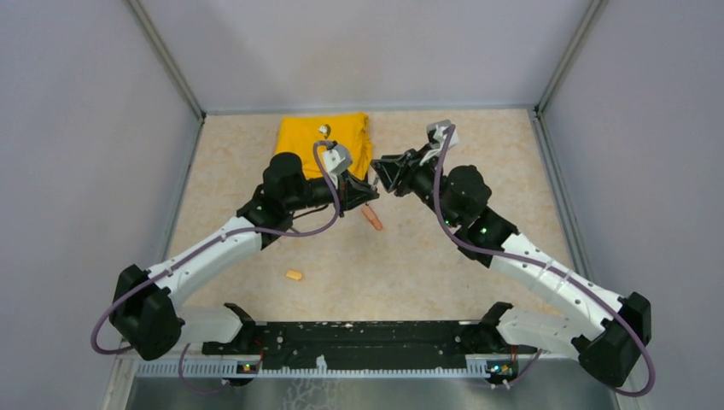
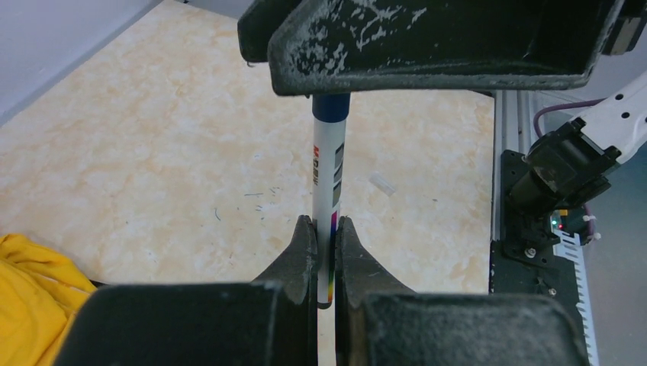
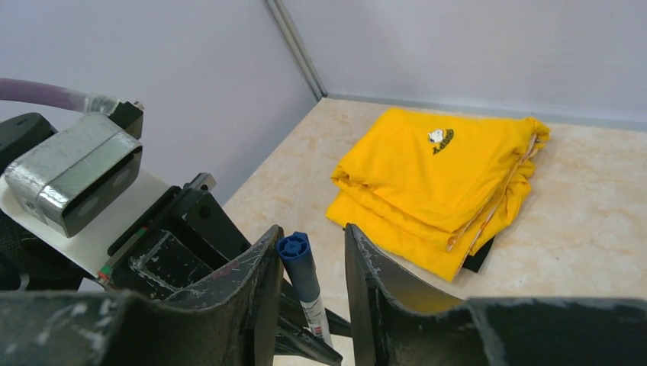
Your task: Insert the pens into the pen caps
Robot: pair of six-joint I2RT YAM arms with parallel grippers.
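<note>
While the left claw pinched a likely light, slick pen by its tail, the right claw gaped around its cap.

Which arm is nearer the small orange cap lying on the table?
Left. The left arm runs just beyond the orange cap; the right arm is far off to its right.

Lighting's bright and really even, soft overhead stuff, so the arms only drop faint fuzzy shadows on the table. No glare worth mentioning. The top view is a bit soft and low on detail. Wrist views are crisper mid-range, but the fingers nearest the lens go slightly mushy
</note>
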